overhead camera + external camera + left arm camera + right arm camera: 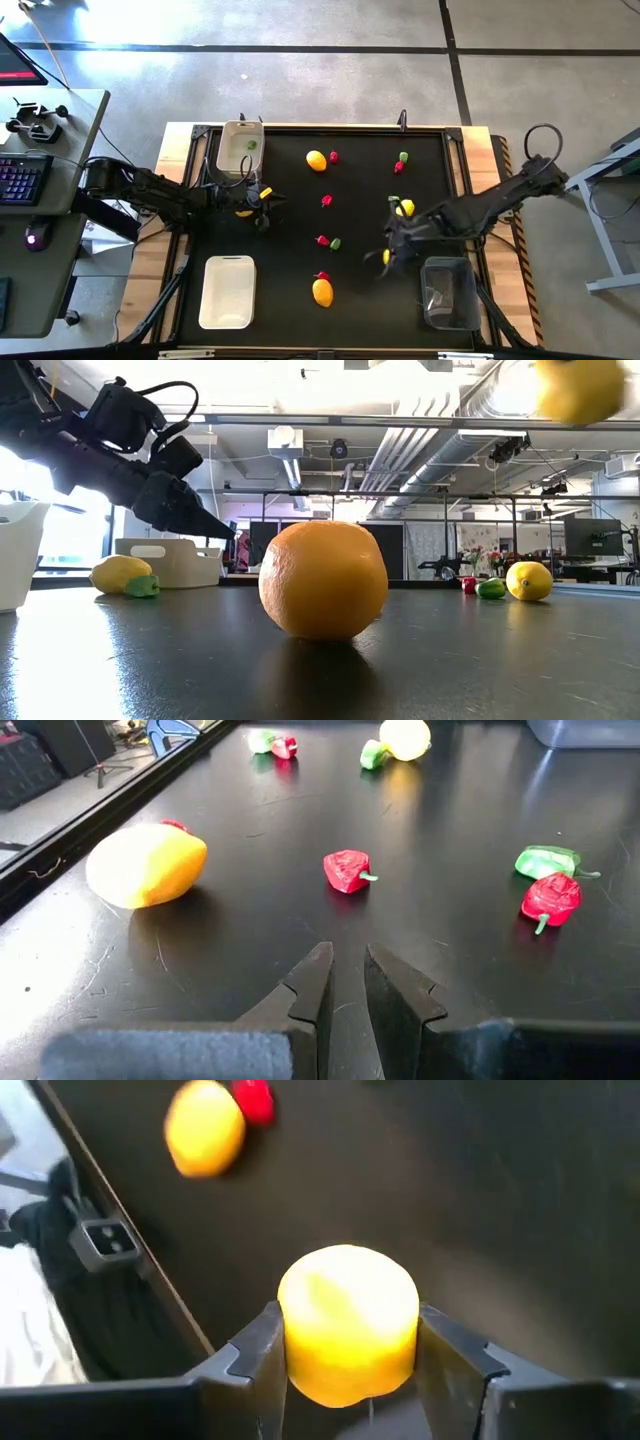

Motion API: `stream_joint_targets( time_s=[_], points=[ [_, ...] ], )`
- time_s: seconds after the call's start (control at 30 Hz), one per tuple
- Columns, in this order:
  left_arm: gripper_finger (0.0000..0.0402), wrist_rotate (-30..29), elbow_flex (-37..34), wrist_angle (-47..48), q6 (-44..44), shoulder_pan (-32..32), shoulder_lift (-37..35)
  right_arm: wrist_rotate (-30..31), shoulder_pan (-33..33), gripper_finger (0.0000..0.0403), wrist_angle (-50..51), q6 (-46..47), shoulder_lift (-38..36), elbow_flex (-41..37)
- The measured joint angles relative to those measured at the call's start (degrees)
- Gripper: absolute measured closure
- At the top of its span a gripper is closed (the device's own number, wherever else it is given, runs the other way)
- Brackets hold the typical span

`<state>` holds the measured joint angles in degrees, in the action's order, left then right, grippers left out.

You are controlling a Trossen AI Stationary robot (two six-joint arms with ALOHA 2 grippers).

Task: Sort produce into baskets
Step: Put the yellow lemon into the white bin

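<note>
A yellow lemon point(348, 1338) is held in the right claw point(350, 1342) beside the transparent bin point(449, 293); one green piece point(251, 144) seemingly binned, most produce left on the desk point(360, 290).

A grey concrete floor point(330, 70) is seen all around the table, and it is crossed by dark lines point(300, 48). A grey desk point(50, 215) is placed at one side, with a keyboard point(22, 180) on it. Farther back, big silver pipes point(440, 420) are hung under the ceiling. Bright light is let in by a window point(70, 525).
</note>
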<state>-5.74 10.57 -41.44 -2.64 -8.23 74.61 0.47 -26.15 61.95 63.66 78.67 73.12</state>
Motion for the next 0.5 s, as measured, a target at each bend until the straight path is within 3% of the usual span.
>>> stream_joint_targets(
  time_s=[0.1,0.2,0.3,0.5],
  points=[
    [0.0355,0.0,0.0,0.0,0.0,0.0,0.0,0.5,-2.7,0.0247,4.7,4.1,0.0,1.7],
    [0.0355,0.1,0.0,-0.1,0.2,0.0,0.0,4.6,-4.2,0.0247,2.1,1.5,0.0,1.6],
    [0.0355,3.0,0.0,-1.7,1.8,0.0,0.0,9.4,-3.6,0.0247,-4.9,-4.7,0.0,-0.3],
    [0.0355,14.9,0.0,-7.7,3.7,0.2,0.0,15.5,2.3,0.025,-27.5,-23.6,0.0,-9.4]
  ],
)
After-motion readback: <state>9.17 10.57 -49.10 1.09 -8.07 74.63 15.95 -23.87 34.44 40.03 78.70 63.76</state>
